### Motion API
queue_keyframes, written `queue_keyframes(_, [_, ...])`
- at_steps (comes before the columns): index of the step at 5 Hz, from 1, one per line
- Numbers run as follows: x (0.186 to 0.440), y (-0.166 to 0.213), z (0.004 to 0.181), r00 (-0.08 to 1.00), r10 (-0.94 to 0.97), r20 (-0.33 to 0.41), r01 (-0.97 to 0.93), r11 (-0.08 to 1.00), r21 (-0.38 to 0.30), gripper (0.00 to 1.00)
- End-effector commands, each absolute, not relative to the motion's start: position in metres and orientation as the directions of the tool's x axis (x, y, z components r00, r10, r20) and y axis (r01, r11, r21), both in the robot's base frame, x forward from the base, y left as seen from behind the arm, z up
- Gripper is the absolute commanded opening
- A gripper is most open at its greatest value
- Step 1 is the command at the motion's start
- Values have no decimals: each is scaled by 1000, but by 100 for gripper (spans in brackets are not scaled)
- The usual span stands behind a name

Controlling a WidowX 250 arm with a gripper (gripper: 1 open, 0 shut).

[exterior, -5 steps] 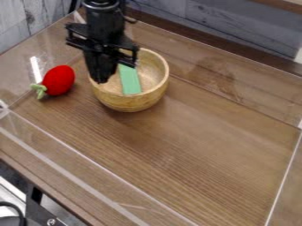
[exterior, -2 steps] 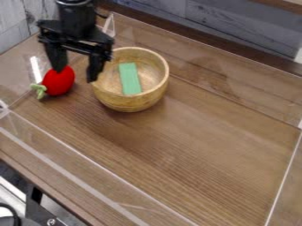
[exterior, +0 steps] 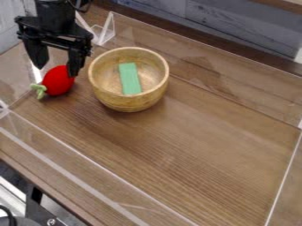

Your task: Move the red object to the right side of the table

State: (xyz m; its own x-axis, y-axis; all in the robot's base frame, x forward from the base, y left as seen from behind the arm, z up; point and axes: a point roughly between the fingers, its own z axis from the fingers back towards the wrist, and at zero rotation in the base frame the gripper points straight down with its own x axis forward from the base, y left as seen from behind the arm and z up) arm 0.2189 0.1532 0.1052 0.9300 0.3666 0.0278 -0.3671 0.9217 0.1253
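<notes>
The red object (exterior: 56,83), a small round toy with a green stem end toward the left, lies on the table (exterior: 200,132) near its left wall. My gripper (exterior: 56,63) hangs just above it, pointing straight down. Its two black fingers (exterior: 37,62) are spread wide and stand either side of the toy's top. Nothing is held between them. I cannot tell whether the fingertips touch the toy.
A wooden bowl (exterior: 132,99) stands just right of the toy with a green rectangular block (exterior: 129,79) lying inside. Low clear acrylic walls (exterior: 24,106) edge the tabletop. Bare wood stretches across the table's right half (exterior: 236,115).
The gripper was over the bowl by the green block, nearly closed. It opened wide and moved left, and now stands above the red toy. The block stays in the bowl.
</notes>
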Motion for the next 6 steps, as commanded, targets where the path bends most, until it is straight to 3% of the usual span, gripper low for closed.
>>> queue_keyframes(1, [225, 167, 90, 949, 306, 70, -313, 939, 145, 100])
queue_keyframes(2, [225, 172, 66, 967, 245, 64, -252, 956, 150, 100])
queue_keyframes(3, [222, 172, 59, 971, 230, 61, -237, 960, 150, 0])
queue_keyframes(4, [219, 171, 56, 974, 217, 59, -224, 964, 147, 0])
queue_keyframes(6, [234, 167, 100, 952, 297, 76, -304, 947, 108, 0])
